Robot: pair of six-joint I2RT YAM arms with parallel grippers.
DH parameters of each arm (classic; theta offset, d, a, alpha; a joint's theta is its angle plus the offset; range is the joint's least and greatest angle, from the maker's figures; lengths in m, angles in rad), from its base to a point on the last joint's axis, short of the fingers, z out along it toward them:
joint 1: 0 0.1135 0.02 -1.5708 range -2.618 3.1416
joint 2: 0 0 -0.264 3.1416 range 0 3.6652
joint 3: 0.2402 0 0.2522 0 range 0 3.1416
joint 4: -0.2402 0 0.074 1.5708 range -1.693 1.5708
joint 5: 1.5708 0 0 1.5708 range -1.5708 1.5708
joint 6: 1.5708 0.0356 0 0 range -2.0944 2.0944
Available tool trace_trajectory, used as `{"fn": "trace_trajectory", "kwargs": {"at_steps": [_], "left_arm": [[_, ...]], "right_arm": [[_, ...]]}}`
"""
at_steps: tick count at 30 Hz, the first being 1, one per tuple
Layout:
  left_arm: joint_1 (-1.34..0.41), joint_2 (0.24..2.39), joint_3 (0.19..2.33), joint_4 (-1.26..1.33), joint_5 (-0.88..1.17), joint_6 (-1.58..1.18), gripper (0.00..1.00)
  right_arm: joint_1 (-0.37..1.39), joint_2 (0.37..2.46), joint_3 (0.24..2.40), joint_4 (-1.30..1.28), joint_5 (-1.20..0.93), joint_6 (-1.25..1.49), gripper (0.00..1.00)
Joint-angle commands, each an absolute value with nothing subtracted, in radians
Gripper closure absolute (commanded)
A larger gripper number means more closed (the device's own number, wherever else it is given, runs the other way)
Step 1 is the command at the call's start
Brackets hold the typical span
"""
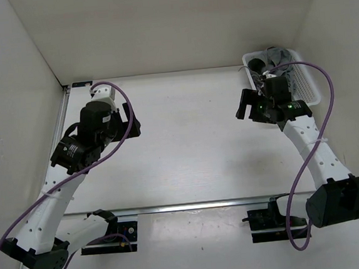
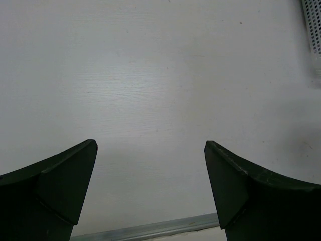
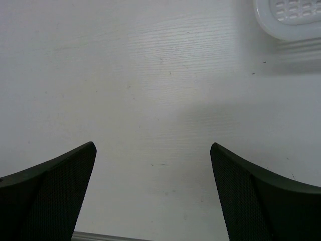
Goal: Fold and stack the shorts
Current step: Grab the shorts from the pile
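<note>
although a small white marking is seen on the black housing of the left arm [image 1: 74,147], nothing in it can be read, and no other writing is made out. the left gripper [image 2: 150,193] is poised well apart from the white basket [image 1: 312,85], over the white table [image 1: 187,146] on the side far from it; its fingers [image 2: 55,186] are spread wide and nothing is held between them. the right gripper [image 3: 153,193] is raised just beside the basket, off its near left corner; its jaws are likewise spread wide and nothing is gripped. two green lights [image 1: 288,106] are lit on the wrist of the right arm [image 1: 306,142], next to the basket. the shorts [image 1: 278,55] are seen inside the basket as a bunched dark grey heap toward its far end, partly hidden by the right arm. a corner of the basket is caught at the upper right of each wrist view.
</note>
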State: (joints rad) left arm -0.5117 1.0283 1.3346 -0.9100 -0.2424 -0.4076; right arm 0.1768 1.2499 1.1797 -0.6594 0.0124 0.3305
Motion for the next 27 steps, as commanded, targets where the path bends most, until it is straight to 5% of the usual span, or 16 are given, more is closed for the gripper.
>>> {"fn": "trace_trajectory", "kwargs": {"at_steps": [1, 14, 17, 20, 24, 27], "left_arm": [[-0.506, 1.023, 1.336, -0.905, -0.245, -0.407, 0.00], [-0.506, 1.052, 1.327, -0.905, -0.206, -0.417, 0.00], [-0.506, 1.061, 1.327, -0.905, -0.196, -0.426, 0.00], [-0.506, 1.083, 1.318, -0.905, -0.209, -0.426, 0.00], [-0.497, 1.124, 1.327, -0.905, -0.227, -0.426, 0.00], [-0.497, 1.166, 1.338, -0.905, -0.247, -0.426, 0.00]], "right_arm": [[0.176, 1.203, 1.169, -0.669, 0.072, 0.327, 0.01], [0.024, 1.366, 1.350, -0.768, 0.322, 0.397, 0.01], [-0.040, 1.493, 1.489, -0.781, 0.350, 0.435, 0.22], [-0.064, 1.629, 1.635, -0.781, 0.360, 0.462, 0.27], [-0.087, 1.840, 1.877, -0.823, 0.360, 0.462, 0.01], [-0.098, 2.034, 2.118, -0.868, 0.360, 0.451, 0.01]]}}
